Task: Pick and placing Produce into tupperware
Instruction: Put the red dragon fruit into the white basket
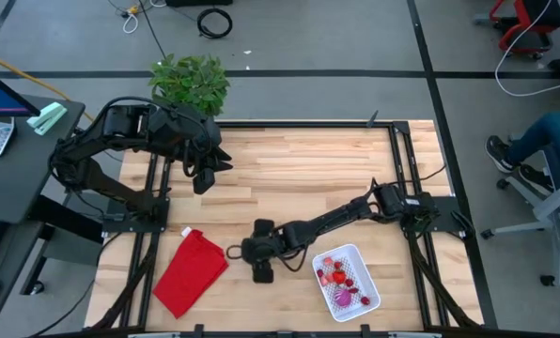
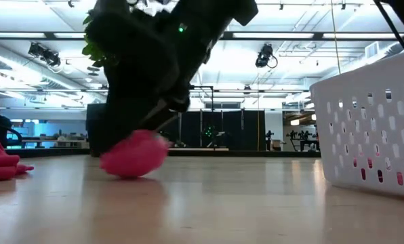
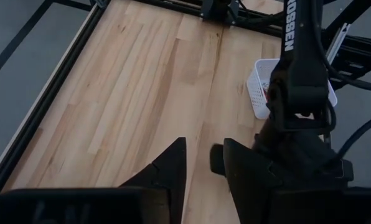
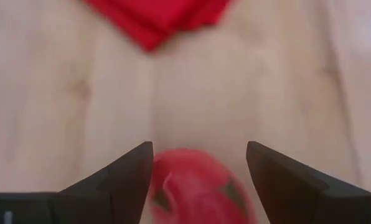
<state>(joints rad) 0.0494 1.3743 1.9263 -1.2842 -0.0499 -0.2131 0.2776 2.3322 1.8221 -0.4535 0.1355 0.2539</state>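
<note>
From above, my right tool (image 1: 261, 272) is a dark lump, and I cannot see the red fruit (image 4: 195, 186) under it. In my right wrist view that fruit is blurry and cut off at the picture's edge, so I cannot tell what kind it is. In the low view my arm covers its top. The little pieces in the white tupperware (image 1: 366, 272) are too small to name. The tupperware is cut off in the low view. My right arm hides part of it from my left wrist.
</note>
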